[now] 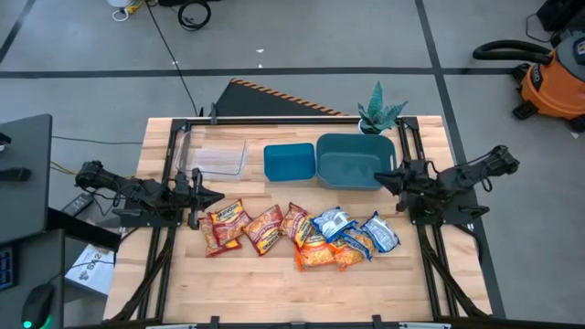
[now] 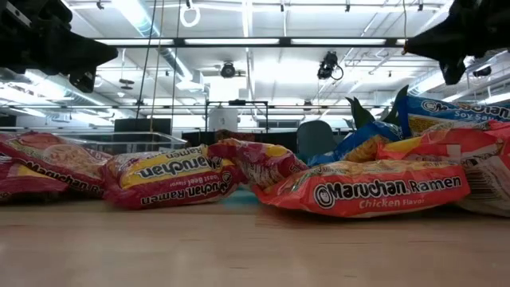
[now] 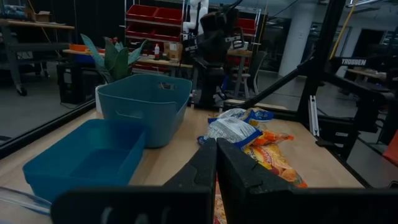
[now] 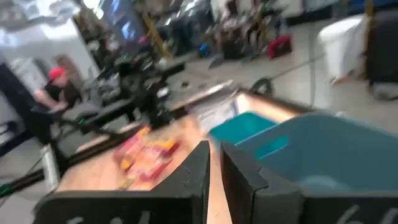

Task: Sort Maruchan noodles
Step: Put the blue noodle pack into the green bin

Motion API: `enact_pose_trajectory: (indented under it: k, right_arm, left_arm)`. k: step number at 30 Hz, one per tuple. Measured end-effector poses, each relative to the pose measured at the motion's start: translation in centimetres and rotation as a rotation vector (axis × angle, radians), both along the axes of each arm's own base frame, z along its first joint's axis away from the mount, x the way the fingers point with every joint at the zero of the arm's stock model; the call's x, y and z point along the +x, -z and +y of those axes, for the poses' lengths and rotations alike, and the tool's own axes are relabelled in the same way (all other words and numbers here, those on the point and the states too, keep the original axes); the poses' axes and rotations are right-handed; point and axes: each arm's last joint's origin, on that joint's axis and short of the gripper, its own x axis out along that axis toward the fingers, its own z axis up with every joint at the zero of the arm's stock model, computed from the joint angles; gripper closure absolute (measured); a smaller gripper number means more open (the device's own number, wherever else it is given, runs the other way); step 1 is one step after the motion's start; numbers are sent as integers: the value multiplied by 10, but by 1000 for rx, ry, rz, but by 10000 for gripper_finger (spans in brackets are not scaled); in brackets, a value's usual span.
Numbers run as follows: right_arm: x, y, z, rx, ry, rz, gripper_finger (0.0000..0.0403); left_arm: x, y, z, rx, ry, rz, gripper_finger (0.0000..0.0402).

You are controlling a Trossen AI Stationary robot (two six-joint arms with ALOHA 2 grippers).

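Across the table's middle, roughly nine Maruchan noodles (image 1: 302,233) are lying; only low view is showing "Chicken" lettering. Left gripper (image 3: 216,155) and right gripper (image 4: 214,158) are sitting nearly closed, empty.

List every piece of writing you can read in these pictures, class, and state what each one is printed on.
"Maruchan Ramen", "Chicken Flavor": orange packet at the front, low view.
"Maruchan Ramen", with "Beef Flavor" only partly legible: red-and-yellow packet.
"Soy Sau...", cut off at the picture's edge: blue packet.
"TROSSEN": dark frame in the left wrist view.
Print on the far-left red packet is too blurred to read, and all packet print in the high view is too small.
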Motion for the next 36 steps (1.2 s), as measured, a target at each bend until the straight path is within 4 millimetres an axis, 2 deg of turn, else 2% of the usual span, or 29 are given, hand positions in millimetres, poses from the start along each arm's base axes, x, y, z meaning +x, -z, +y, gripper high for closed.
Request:
enact_pose_trajectory:
  k: [4,10,17,24,27,31,36]
  right_arm:
    - [11,11,9,96,-115,168,360]
    - [33,12,24,134,-251,378,360]
    - [66,7,46,54,-425,593,360]
    - [97,-2,72,-79,-576,686,355]
    - [111,-8,88,-139,-612,704,345]
    - [126,-7,104,-235,-616,827,322]
    - [146,-6,117,-316,-586,967,263]
  left_arm:
    - [0,0,0,0,0,0,386]
    - [0,0,0,0,0,0,386]
    - [0,0,0,0,0,0,386]
    - [0,0,0,0,0,0,386]
    - [0,0,0,0,0,0,386]
    - [0,0,0,0,0,-1,386]
    - [0,0,0,0,0,0,386]
